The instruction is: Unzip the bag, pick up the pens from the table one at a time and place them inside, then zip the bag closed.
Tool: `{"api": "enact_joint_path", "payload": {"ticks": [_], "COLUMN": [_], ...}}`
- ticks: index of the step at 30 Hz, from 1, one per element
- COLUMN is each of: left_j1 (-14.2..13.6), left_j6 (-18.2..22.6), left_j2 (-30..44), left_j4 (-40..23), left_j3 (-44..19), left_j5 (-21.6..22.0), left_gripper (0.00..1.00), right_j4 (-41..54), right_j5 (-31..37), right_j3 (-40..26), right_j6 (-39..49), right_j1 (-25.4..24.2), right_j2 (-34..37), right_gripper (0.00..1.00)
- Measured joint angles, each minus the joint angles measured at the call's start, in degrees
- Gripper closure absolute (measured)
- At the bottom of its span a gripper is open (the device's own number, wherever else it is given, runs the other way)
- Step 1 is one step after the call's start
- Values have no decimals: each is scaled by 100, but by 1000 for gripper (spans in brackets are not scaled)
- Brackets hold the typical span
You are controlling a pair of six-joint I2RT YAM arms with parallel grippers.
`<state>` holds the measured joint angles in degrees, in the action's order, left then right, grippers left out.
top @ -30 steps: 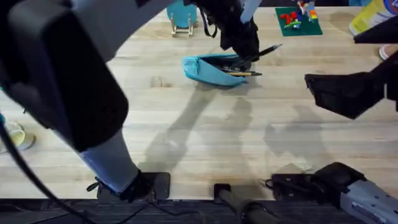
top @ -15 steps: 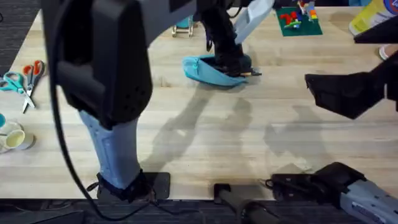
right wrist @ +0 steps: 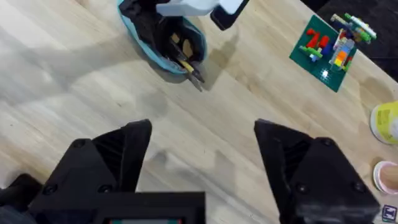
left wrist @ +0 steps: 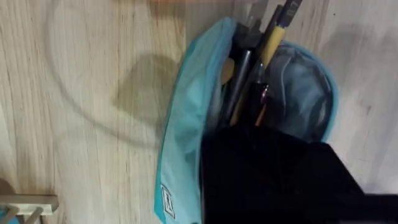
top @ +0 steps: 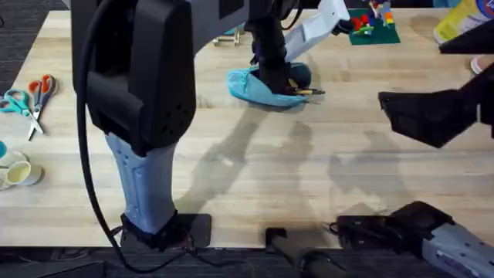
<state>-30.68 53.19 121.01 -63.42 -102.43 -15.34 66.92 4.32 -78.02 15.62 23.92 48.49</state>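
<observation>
The light blue bag (top: 245,86) lies at the far middle of the table (top: 255,162) with its zipper open. My left gripper (top: 272,74) reaches down into the opening, and its dark body hides part of the bag (left wrist: 183,124). Inside lie several pens, a yellow one (left wrist: 277,36) and black ones among them, their tips poking out over one end (top: 311,92). My right gripper (right wrist: 202,134) hovers open over bare wood at the right, well away from the bag (right wrist: 155,56), with nothing between its fingers (right wrist: 138,135).
Orange- and teal-handled scissors (top: 31,96) lie at the left edge, with a tape roll (top: 17,171) nearer. A green brick plate (top: 370,25) with small bricks sits at the far right, beside a yellow container (top: 459,19). The near middle of the table is open wood.
The left gripper came down from above the bag with a black pen, and that pen now lies inside beside the yellow one. The right arm has not moved.
</observation>
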Motion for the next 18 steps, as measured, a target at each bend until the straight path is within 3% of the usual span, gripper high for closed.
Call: {"api": "enact_joint_path", "payload": {"ticks": [5, 11, 12, 18], "left_j1": [0, -7, -12, -55], "left_j6": [1, 47, 48, 46], "left_j2": [0, 0, 0, -2], "left_j4": [24, 82, 83, 79], "left_j3": [0, 0, 0, -4], "left_j5": [-13, -24, -24, -2], "left_gripper": [954, 64, 19, 6], "right_j4": [0, 0, 0, 0], "right_j5": [0, 0, 0, 0], "right_j3": [0, 0, 0, 0], "right_j6": [0, 0, 0, 0], "right_j1": [0, 0, 0, 0], "right_j2": [0, 0, 0, 0], "right_gripper": [3, 3, 3, 3]}}
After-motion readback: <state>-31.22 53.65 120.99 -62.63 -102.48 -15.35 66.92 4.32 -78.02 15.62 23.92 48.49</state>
